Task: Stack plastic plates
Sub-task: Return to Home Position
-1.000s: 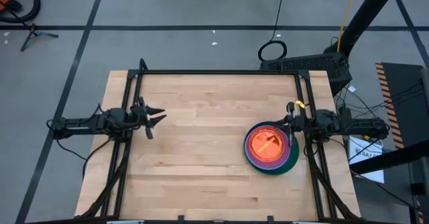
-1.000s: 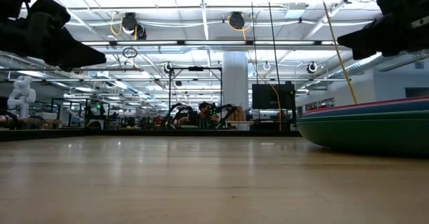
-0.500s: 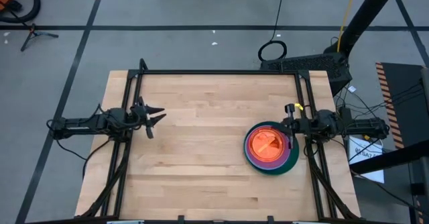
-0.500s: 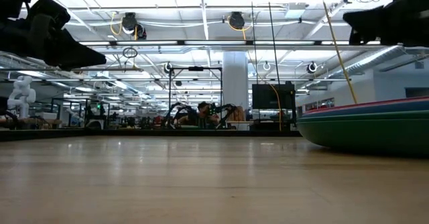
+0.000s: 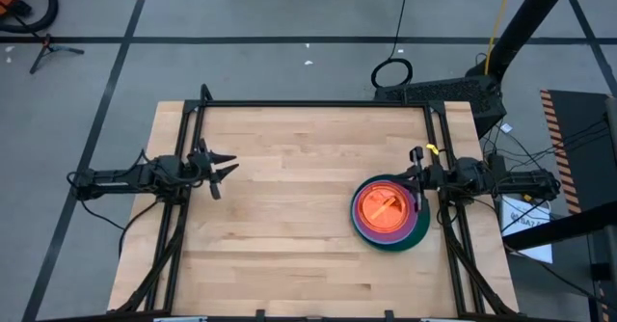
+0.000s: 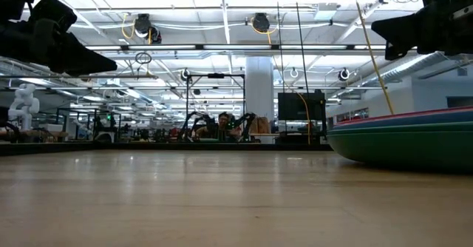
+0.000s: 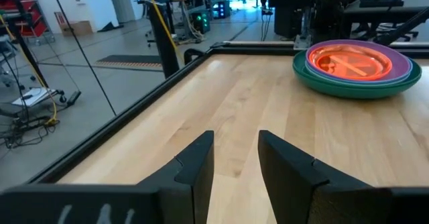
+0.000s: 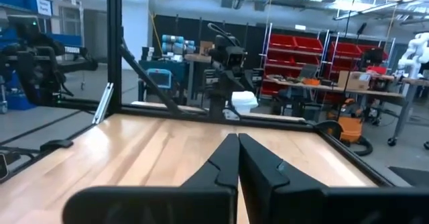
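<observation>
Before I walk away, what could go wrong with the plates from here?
The right gripper, shut, sits beside the stack of plates; a stray swing could nudge it. The upper plates look off-centre on the green plate, near the table edge, so a knock might slide them. The left gripper waits open, far off.

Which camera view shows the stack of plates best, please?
The high view: the whole stack of plates shows from above, orange on top, purple and green rims around. The left wrist view shows it slanted; the low view only its cropped side; the right wrist view misses it.
</observation>
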### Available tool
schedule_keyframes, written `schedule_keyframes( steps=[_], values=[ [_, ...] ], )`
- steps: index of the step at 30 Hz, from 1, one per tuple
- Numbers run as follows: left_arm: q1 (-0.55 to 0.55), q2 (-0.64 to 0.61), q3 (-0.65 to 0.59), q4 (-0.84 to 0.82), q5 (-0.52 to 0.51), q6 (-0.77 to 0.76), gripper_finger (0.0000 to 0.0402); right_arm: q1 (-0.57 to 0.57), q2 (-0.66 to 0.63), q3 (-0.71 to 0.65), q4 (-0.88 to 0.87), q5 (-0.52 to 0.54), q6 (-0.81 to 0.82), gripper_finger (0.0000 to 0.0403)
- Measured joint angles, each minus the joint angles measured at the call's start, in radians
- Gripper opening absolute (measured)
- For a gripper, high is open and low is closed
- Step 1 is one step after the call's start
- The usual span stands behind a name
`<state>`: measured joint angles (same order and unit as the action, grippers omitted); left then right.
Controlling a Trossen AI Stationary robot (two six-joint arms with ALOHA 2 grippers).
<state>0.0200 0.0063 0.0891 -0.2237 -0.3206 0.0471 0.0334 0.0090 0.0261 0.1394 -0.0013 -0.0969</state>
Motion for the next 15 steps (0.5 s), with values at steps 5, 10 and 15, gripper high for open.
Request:
schedule_keyframes(
  steps=[5,10,15],
  values=[
    [0.0,0.0,0.0,0.0,0.0,0.0,0.0124,0.0,0.0,0.0,-0.001,0.0,0.006,0.0002],
    [0.0,0.0,0.0,0.0,0.0,0.0,0.0124,0.0,0.0,0.0,-0.002,0.0,0.006,0.0002],
    [0.0,0.0,0.0,0.0,0.0,0.0,0.0124,0.0,0.0,-0.001,-0.001,0.0,0.006,0.0002]
  ],
)
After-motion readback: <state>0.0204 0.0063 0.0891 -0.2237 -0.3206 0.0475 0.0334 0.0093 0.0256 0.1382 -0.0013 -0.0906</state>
